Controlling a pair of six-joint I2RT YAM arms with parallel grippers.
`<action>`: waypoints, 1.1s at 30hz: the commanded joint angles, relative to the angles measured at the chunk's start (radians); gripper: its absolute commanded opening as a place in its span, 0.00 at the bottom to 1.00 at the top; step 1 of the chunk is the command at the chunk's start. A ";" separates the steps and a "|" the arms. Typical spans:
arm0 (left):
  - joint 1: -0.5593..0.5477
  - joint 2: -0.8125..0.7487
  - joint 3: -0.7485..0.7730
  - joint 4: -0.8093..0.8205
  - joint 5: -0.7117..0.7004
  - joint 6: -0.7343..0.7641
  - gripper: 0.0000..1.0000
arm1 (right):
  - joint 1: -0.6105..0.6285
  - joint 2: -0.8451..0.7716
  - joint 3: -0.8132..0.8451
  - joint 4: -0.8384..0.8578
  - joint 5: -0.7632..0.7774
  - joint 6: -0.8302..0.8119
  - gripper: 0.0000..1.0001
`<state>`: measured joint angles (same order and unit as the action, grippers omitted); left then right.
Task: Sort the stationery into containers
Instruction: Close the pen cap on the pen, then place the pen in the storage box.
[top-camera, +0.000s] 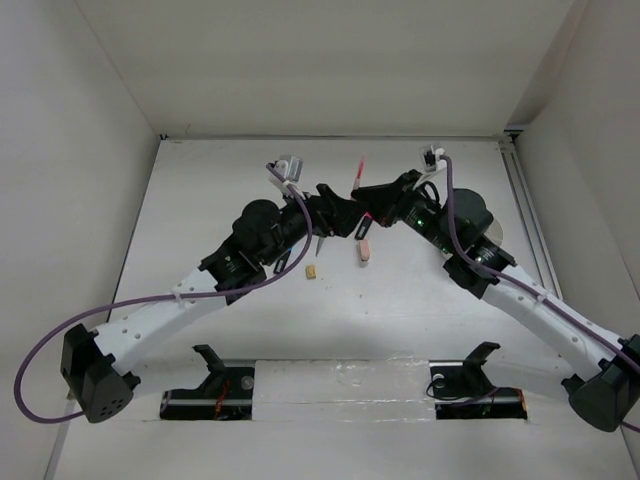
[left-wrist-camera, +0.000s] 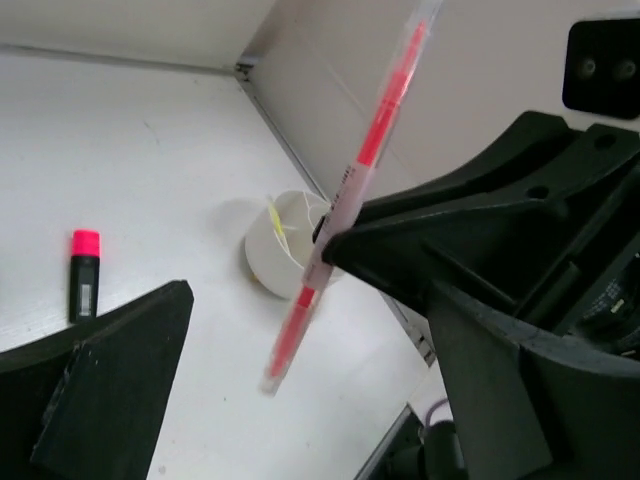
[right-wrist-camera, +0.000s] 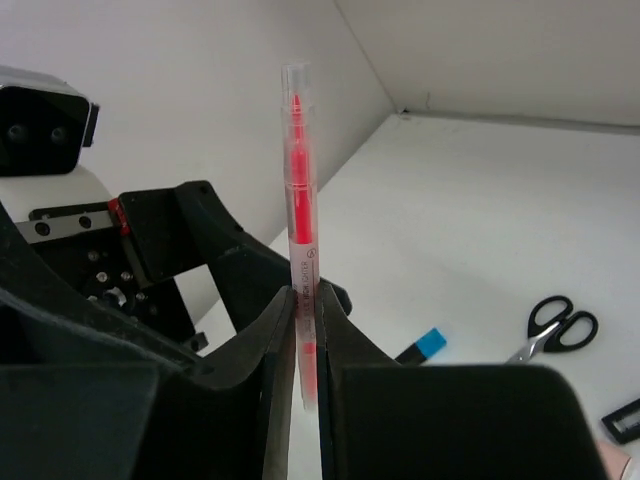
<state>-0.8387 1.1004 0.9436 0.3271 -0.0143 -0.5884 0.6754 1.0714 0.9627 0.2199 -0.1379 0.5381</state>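
**Red pen clamped in right gripper, held above the table**

Thin red pen (right-wrist-camera: 300, 230) up off the table (top-camera: 220, 200), near its middle; gripped on its lower part, most of the barrel standing clear above the grip; right gripper (right-wrist-camera: 307, 305) closed tight on it, one finger on either side.

Left gripper (top-camera: 336, 216) just beside it, jaws spread wide, nothing in them; its near finger (left-wrist-camera: 110, 380) well clear of the pen.

Round white tub (left-wrist-camera: 262, 262) on the table towards the right wall, partly behind the pen in the left wrist view; pale yellow stick (left-wrist-camera: 277, 222) leaning inside it, compartment not clear.

Lying loose on the table: pink-red-capped marker (left-wrist-camera: 85, 272); blue-capped marker (right-wrist-camera: 424, 346); black-handled scissors (right-wrist-camera: 560, 325); tan eraser (top-camera: 311, 271) and pink eraser (top-camera: 364, 250) below the two grippers in the top view.
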 joint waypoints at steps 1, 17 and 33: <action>-0.014 -0.036 0.072 -0.112 0.010 -0.014 0.99 | 0.000 -0.016 -0.002 0.170 0.070 -0.049 0.00; -0.014 -0.218 0.170 -0.680 -0.469 -0.094 0.99 | -0.227 -0.208 -0.165 -0.128 0.532 -0.394 0.00; -0.014 -0.264 0.029 -0.626 -0.279 -0.053 0.99 | -0.382 -0.225 -0.325 -0.083 0.710 -0.406 0.00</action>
<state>-0.8509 0.8478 0.9874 -0.3363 -0.3351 -0.6575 0.3244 0.8207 0.6491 0.1116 0.5503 0.1204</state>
